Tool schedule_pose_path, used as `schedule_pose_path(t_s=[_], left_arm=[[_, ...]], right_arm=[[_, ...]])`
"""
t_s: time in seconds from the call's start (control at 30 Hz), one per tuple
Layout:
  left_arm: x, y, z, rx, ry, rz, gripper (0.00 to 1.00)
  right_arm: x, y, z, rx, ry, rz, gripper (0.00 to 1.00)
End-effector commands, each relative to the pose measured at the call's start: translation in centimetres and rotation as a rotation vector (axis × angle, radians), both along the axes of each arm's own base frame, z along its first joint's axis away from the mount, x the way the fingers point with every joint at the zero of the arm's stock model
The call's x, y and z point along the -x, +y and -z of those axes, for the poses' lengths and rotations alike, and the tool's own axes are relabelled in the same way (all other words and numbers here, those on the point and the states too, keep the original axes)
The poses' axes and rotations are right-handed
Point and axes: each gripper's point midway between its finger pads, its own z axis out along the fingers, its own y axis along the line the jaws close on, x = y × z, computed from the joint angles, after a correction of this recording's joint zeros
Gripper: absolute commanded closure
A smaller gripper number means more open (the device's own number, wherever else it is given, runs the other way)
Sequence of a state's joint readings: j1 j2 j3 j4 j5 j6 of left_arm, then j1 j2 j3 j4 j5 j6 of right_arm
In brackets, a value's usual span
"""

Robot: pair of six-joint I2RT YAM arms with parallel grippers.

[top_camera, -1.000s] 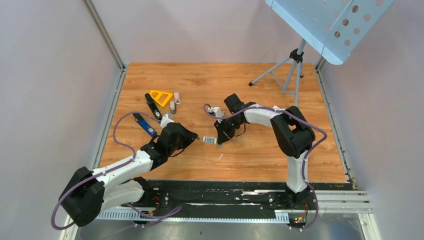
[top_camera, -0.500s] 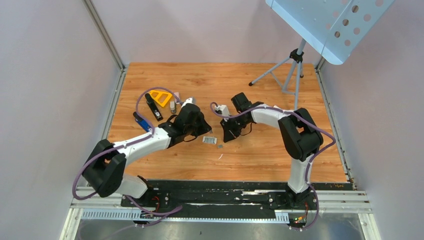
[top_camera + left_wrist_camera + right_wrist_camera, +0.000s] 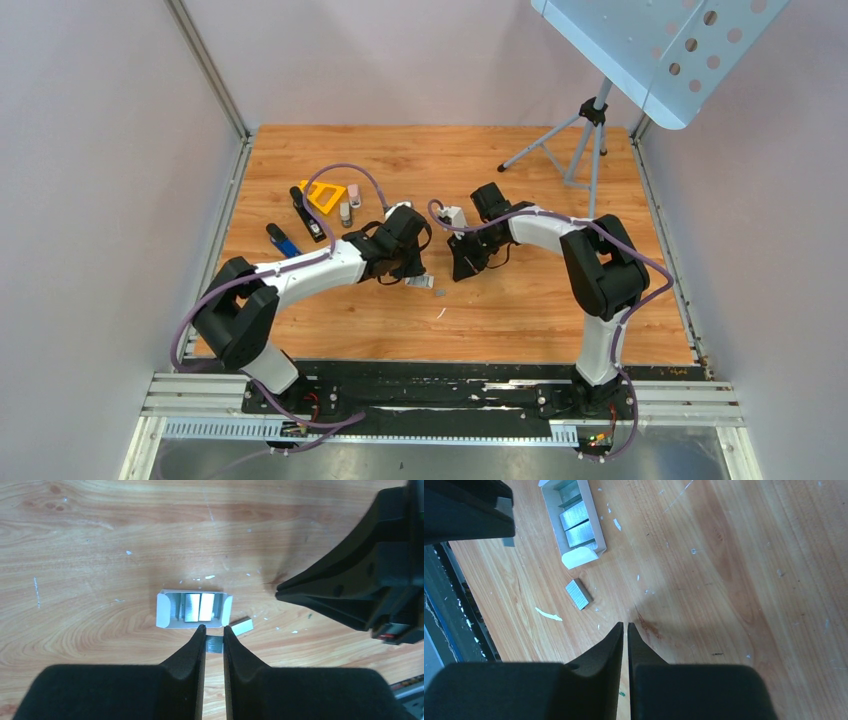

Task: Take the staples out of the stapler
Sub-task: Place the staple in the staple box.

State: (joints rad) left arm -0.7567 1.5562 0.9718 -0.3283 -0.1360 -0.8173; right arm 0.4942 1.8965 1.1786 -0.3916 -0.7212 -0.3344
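The black stapler [image 3: 304,212] lies at the back left of the table, away from both grippers. My left gripper [image 3: 413,274] [image 3: 214,630] is shut on a short grey bar of staples [image 3: 215,644], held between its fingertips just beside a small white box [image 3: 194,609] [image 3: 418,282] with more staple bars in it. Another loose staple bar [image 3: 242,626] [image 3: 578,594] lies next to the box. My right gripper [image 3: 459,274] [image 3: 625,626] is shut and empty, low over the wood to the right of the box.
A blue stick-like tool [image 3: 284,241], a yellow triangle [image 3: 322,194], a tiny pink stapler [image 3: 353,193] and a small bottle [image 3: 345,212] lie near the stapler. A thin white sliver [image 3: 549,614] lies in front of the box. A tripod [image 3: 575,135] stands at the back right.
My left arm has swung its elbow toward the back and turned its wrist, with the fingertips staying by the white box. My right gripper has shifted slightly to the right.
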Motion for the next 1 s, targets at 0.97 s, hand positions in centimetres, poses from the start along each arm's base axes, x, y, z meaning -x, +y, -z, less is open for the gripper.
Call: schedule_pose_path(t_s=[0.97], left_arm=[[-1.3,0.5,3.2,-0.161,0.0,0.042,0.99]], right_arm=[[0.4,-0.8,0.2,0.007,0.008,0.01,0.9]])
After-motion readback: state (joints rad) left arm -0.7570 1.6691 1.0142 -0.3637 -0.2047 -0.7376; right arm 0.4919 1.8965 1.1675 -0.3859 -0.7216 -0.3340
